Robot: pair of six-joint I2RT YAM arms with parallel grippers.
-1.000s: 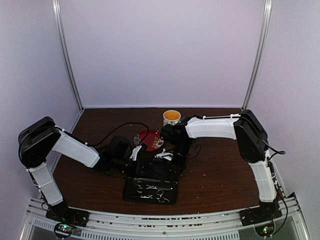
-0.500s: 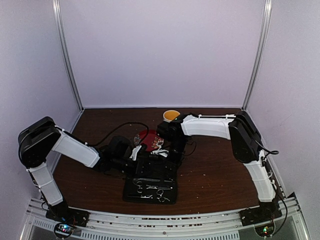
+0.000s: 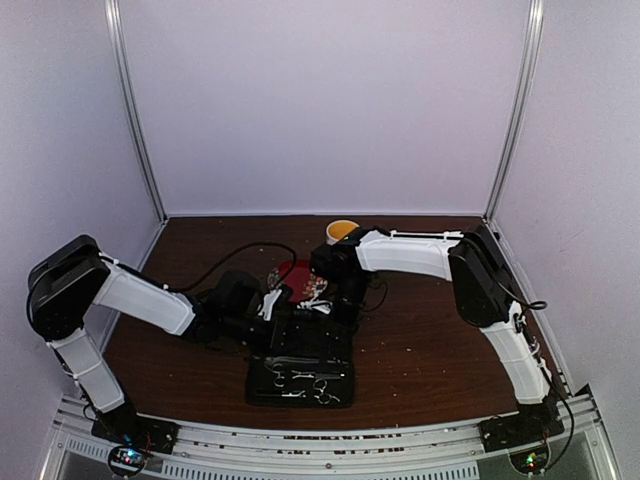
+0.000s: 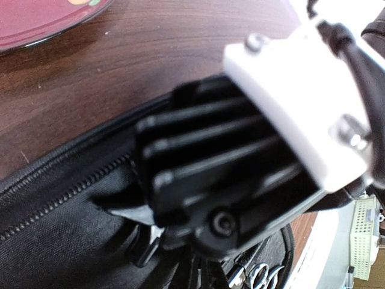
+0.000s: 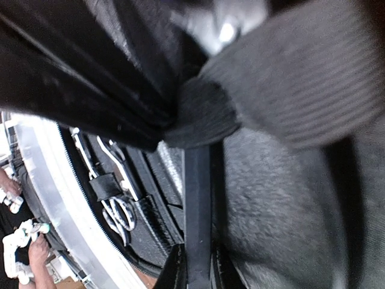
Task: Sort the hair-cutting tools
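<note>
The black zip case (image 3: 300,365) lies open near the table's front. Silver scissors (image 3: 300,378) sit inside it under elastic straps; their rings show in the right wrist view (image 5: 120,212) and the left wrist view (image 4: 264,277). My right gripper (image 3: 335,303) hovers over the case's far edge. In its wrist view that gripper (image 5: 198,272) is shut on a thin black stick (image 5: 198,205), which runs straight up from the fingertips. My left gripper (image 3: 277,304) is shut at the case's far-left edge beside the zip (image 4: 60,198). I cannot tell whether it pinches fabric.
A red patterned saucer (image 3: 298,277) sits just behind the case, between the two wrists, and shows in the left wrist view (image 4: 42,21) too. A yellow cup (image 3: 342,231) stands further back. Black cables trail from the left arm across the brown table (image 3: 430,340).
The right arm has swung slightly left and away, and the yellow cup shows less. The left arm's shoulder leaned a little left; its gripper stays at the case.
</note>
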